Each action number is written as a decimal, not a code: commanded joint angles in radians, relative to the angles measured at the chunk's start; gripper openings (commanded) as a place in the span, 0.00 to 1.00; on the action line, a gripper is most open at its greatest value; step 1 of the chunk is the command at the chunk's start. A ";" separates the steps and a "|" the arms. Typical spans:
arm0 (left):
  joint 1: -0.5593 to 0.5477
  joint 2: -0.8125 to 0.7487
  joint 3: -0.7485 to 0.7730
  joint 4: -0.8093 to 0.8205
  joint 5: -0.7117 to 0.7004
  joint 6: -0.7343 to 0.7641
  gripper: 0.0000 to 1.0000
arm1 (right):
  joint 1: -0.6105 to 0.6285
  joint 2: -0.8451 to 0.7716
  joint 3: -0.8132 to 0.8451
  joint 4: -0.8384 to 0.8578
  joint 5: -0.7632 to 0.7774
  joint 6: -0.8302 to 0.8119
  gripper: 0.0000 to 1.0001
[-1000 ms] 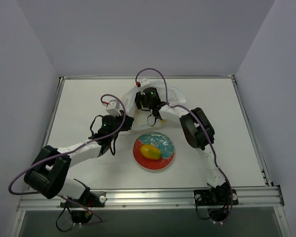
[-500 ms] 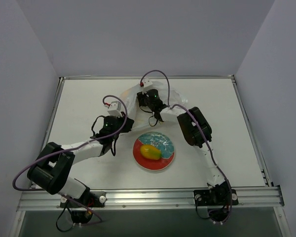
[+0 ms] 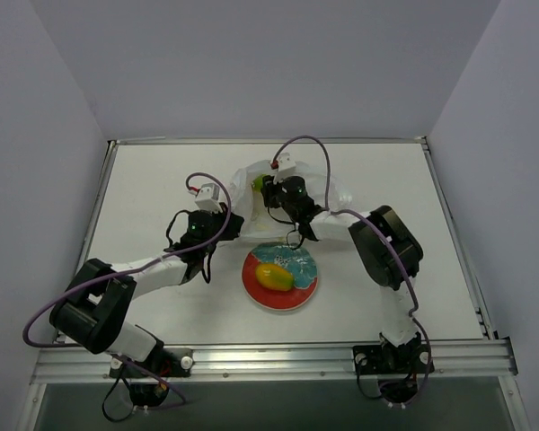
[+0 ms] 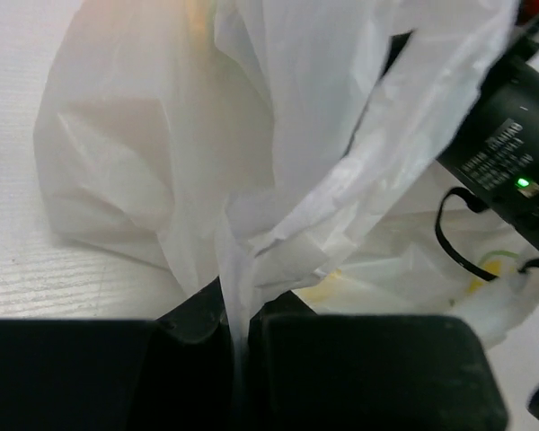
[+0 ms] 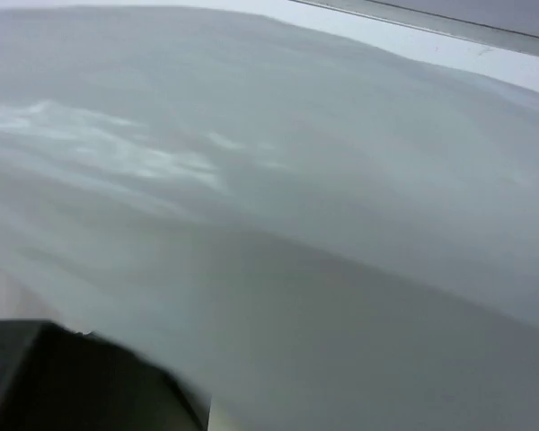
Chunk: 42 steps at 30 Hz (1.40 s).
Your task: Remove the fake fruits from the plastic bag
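Note:
The plastic bag [image 3: 328, 189] lies crumpled at the table's middle back. My left gripper [image 3: 223, 214] is shut on a pinched fold of the bag [image 4: 207, 135], which rises from between the left gripper's [image 4: 236, 316] fingers. My right gripper [image 3: 264, 186] reaches into the bag's open top. A green fake fruit [image 3: 259, 182] shows between its fingertips. In the right wrist view, blurred plastic [image 5: 296, 224] fills the frame, with only one dark finger [image 5: 72, 377] showing. A yellow-orange fake fruit [image 3: 275, 276] lies on the plate [image 3: 310, 289].
The red-and-teal plate sits just in front of the bag, between the two arms. The right arm's black wrist [image 4: 503, 153] and its cable hang close to the bag. White walls [image 3: 63, 108] enclose the table on three sides.
The right arm has swung to the right and its gripper has narrowed. The green fruit now shows at the bag's mouth. The left gripper keeps its hold on the bag.

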 commanded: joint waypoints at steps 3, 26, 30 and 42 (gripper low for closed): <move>0.007 -0.047 0.001 0.075 -0.008 -0.025 0.02 | 0.083 -0.172 -0.083 -0.025 0.134 0.048 0.21; -0.010 -0.011 -0.012 0.095 -0.034 -0.027 0.02 | 0.081 -0.506 -0.350 -0.037 0.020 0.186 0.13; -0.016 -0.003 -0.015 0.096 -0.039 -0.018 0.02 | -0.008 -0.471 -0.249 0.001 -0.171 0.223 0.14; -0.083 0.042 -0.014 0.152 -0.079 -0.041 0.02 | 0.034 -0.474 -0.213 -0.573 0.127 0.094 0.25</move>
